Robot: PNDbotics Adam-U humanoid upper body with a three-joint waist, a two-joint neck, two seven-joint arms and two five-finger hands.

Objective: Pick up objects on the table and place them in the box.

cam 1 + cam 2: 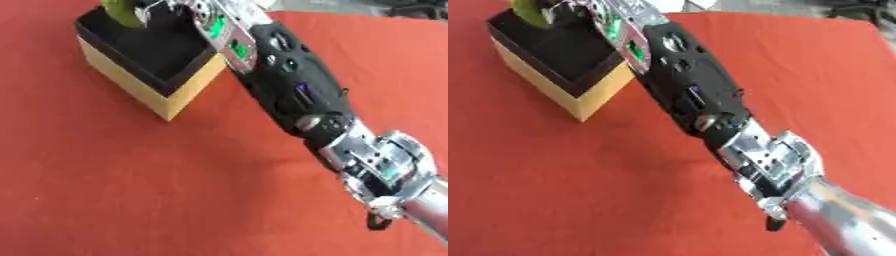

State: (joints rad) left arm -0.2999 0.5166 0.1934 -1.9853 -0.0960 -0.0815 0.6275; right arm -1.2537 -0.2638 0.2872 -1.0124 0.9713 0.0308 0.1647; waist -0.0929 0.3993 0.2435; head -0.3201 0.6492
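Observation:
A yellow box (188,92) with a black inside stands at the upper left of the red table. My right arm (289,85) reaches in from the lower right, across the box's right corner. At the picture's top edge my right hand (179,6) is over the box's opening, largely cut off. Its fingers are curled against a yellow-green object (121,12), which hangs over the box's far side. Only part of that object shows. My left hand shows in neither view.
The red cloth (131,190) covers the table around the box. A dark floor strip (859,10) lies beyond the table's far right edge.

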